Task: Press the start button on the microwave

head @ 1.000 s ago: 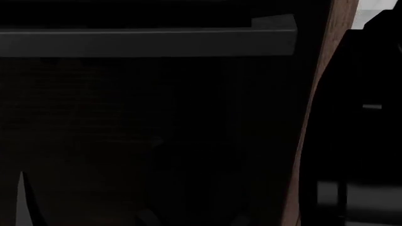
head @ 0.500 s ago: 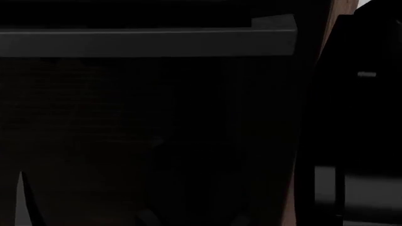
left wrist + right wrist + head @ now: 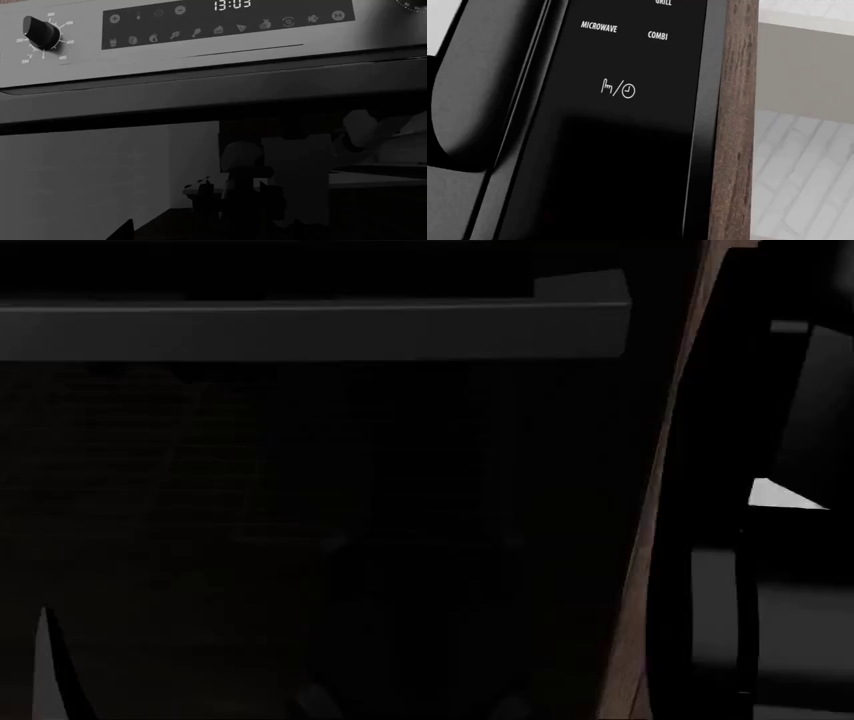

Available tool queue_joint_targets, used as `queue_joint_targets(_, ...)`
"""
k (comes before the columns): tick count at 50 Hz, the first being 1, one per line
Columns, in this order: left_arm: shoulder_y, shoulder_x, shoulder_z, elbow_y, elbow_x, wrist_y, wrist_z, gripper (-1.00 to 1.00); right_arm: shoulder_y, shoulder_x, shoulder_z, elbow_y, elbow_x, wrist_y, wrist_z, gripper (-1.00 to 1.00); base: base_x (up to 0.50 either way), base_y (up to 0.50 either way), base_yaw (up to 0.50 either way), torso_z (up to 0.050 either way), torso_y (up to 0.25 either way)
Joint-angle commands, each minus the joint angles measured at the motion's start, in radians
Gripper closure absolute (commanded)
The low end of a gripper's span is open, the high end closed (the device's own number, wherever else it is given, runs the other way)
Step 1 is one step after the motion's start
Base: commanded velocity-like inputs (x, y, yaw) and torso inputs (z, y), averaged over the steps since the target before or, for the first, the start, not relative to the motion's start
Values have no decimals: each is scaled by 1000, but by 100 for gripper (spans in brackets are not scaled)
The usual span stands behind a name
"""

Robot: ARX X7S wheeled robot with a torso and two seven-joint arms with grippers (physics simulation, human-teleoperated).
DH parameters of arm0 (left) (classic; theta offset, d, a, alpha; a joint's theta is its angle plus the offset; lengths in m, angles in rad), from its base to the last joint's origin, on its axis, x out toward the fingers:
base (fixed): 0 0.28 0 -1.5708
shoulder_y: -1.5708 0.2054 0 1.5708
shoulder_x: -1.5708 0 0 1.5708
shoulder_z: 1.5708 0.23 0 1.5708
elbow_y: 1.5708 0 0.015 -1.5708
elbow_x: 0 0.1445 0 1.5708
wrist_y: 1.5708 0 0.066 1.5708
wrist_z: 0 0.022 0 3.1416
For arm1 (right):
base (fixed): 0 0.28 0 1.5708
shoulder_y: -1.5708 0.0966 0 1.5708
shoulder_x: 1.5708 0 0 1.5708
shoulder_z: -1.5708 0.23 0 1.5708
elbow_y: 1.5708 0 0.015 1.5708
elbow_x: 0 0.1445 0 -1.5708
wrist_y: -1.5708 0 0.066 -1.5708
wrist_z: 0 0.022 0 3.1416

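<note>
The microwave's glossy black control panel [image 3: 627, 125] fills the right wrist view at close range. It carries the words MICROWAVE [image 3: 599, 26] and COMBI [image 3: 658, 35] and a hand-and-clock symbol [image 3: 618, 89]. No button marked start shows. My right gripper's jaws are lost against the black lower panel. In the head view a dark glass front [image 3: 334, 520] with a grey handle bar [image 3: 320, 330] fills the frame, and my black right arm [image 3: 774, 620] stands at its right. My left gripper [image 3: 220, 232] shows only as dark shapes at the edge of the left wrist view.
A brown wood side panel [image 3: 737, 125] borders the microwave, with white tiled wall [image 3: 800, 165] beyond; it also shows in the head view [image 3: 654, 540]. The left wrist view faces a grey oven panel [image 3: 200, 45] with a knob [image 3: 40, 32], a 13:03 display [image 3: 232, 5] and a handle [image 3: 213, 95].
In the head view my right arm has moved upward along the right edge; a small light mark on it rose. The dark front and its handle have not moved.
</note>
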Motion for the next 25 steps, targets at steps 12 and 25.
queue_joint_targets(12,-4,-7,0,17,-4,-7,-2,-100,-24,-4,-14,36,28,11,28,100,8,0,5,1,0)
queue_joint_targets(25,-2,-13,6,23,-2,-6,-7,-100,-53,6,-14,-16,44,74,37,100,2,0,0,0,0)
